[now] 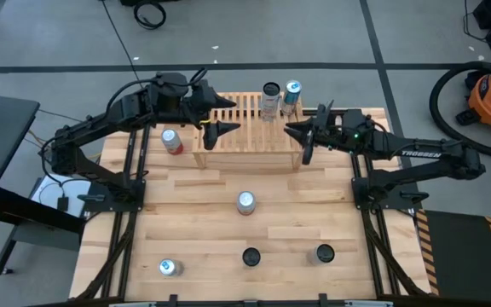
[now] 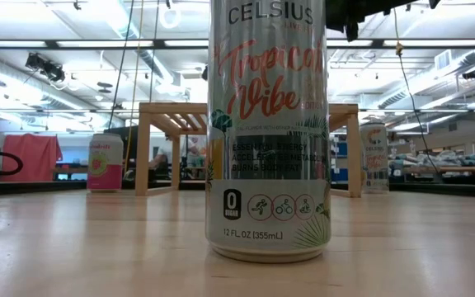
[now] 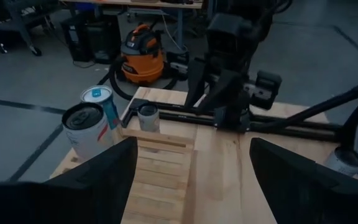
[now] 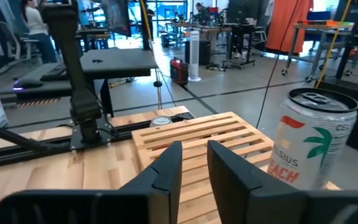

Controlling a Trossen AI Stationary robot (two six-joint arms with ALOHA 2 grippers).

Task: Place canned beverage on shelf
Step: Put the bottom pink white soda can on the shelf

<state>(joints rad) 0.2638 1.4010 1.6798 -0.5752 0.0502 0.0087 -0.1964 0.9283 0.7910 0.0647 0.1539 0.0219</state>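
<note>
In the low view a tall silver can [image 2: 270,132] fills the centre foreground, standing upright on the wooden tabletop [image 2: 97,247]; from above it is the dark-topped one at lower centre. Around it in the high view stand three more cans: one at lower left [image 1: 169,268], one at mid-frame and another just right of the tall one.

Farther up, the shelf [image 1: 245,128] spans the upper centre of the frame. A red-and-white can [image 1: 171,141] stands on the tabletop just left of it.

The left end effector [image 1: 220,130] hangs at the shelf's left end, fingers spread wide, holding nothing. The right end effector [image 1: 301,132] hangs at the shelf's right end; its own wrist view shows the fingers [image 4: 166,174] with a narrow gap between them, over the slats and gripping nothing, with a white canned beverage [image 4: 312,146] standing beside them at right.

On the shelf's far edge two cans stand upright and close together: a dark-topped one [image 1: 270,100] and a blue-and-white one [image 1: 291,95] to its right.
</note>
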